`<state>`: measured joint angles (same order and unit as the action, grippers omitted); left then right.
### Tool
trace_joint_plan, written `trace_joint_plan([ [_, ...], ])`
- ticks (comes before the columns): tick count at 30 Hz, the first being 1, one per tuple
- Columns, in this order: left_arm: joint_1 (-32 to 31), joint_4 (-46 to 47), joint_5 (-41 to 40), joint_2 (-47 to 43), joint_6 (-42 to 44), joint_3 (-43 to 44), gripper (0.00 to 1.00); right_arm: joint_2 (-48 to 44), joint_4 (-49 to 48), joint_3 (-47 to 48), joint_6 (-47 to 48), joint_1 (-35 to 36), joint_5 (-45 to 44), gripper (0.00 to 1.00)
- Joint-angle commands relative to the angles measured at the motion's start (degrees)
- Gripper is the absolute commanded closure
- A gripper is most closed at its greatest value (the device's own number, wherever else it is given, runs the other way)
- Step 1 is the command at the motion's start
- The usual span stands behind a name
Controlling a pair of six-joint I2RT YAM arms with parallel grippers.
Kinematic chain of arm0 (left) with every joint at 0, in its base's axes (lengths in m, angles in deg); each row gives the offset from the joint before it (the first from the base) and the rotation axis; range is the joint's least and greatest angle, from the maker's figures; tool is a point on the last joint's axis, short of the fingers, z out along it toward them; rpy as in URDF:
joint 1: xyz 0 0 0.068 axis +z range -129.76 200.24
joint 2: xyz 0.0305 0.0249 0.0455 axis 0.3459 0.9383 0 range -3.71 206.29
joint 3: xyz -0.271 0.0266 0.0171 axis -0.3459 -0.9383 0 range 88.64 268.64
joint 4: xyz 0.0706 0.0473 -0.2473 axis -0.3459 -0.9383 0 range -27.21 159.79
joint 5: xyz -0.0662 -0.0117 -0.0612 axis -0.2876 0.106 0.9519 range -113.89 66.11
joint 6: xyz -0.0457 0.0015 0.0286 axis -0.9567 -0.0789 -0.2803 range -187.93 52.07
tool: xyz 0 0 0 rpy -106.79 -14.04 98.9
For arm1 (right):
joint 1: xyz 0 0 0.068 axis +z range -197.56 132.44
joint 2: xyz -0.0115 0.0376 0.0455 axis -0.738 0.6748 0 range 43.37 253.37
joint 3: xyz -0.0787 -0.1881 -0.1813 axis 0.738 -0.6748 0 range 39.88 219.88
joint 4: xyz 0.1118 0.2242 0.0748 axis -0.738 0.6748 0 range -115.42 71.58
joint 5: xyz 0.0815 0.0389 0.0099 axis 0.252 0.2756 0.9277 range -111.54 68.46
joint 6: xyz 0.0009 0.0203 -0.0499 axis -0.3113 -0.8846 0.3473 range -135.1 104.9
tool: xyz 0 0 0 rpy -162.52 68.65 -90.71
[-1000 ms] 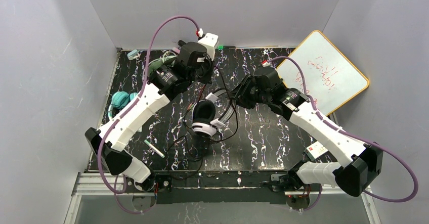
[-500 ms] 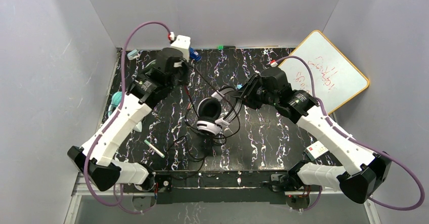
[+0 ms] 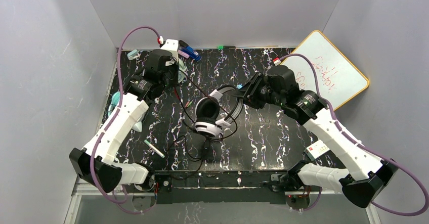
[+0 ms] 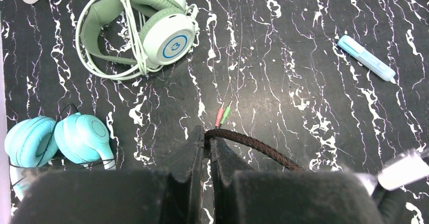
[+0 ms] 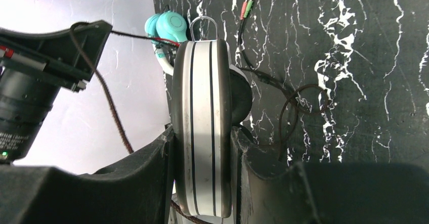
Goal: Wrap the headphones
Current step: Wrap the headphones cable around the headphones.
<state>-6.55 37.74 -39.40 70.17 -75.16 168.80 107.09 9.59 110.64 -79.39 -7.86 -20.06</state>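
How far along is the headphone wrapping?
Looks done: the mint-green headset lies with its pale cable wound round it. In hand: the right jaws clamp the headband of the black-and-white headset, and the left jaws are shut on its braided cable, other loops of which lie loose. Left: finish winding that cable. I cannot tell whether the teal headset is wrapped.

headsets: 3, namely mint-green [image 4: 169, 37], teal [image 4: 81, 138], black-and-white [image 5: 201, 107] | whiteboard [image 3: 324, 72]: 1

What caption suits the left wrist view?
Left hand pinching braided cable; mint headset and teal headset on table.
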Motion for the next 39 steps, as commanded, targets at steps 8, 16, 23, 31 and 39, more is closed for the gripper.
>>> trace_joint_plan([
  [8,8.2,3.5,9.1,4.9,-0.5,-1.5,1.0,-5.8,-3.1,2.1,-3.3,-0.2,9.5,0.99],
  [16,10.1,8.8,12.4,5.8,-2.2,-6.7,1.0,-7.9,-2.9,3.1,-5.5,-0.2,12.5,0.99],
  [23,10.4,21.9,28.4,2.8,-5.9,-15.5,1.0,-7.3,-7.4,1.6,-7.4,-0.2,16.6,0.99],
  [31,10.4,31.4,38.6,2.4,-9.2,-17.3,1.0,-6.0,-16.8,-3.7,-9.1,-0.2,26.0,0.99],
  [39,10.4,41.0,47.6,5.3,-17.1,-20.3,1.0,-6.1,-28.0,-6.0,-10.7,-0.2,30.8,0.99],
])
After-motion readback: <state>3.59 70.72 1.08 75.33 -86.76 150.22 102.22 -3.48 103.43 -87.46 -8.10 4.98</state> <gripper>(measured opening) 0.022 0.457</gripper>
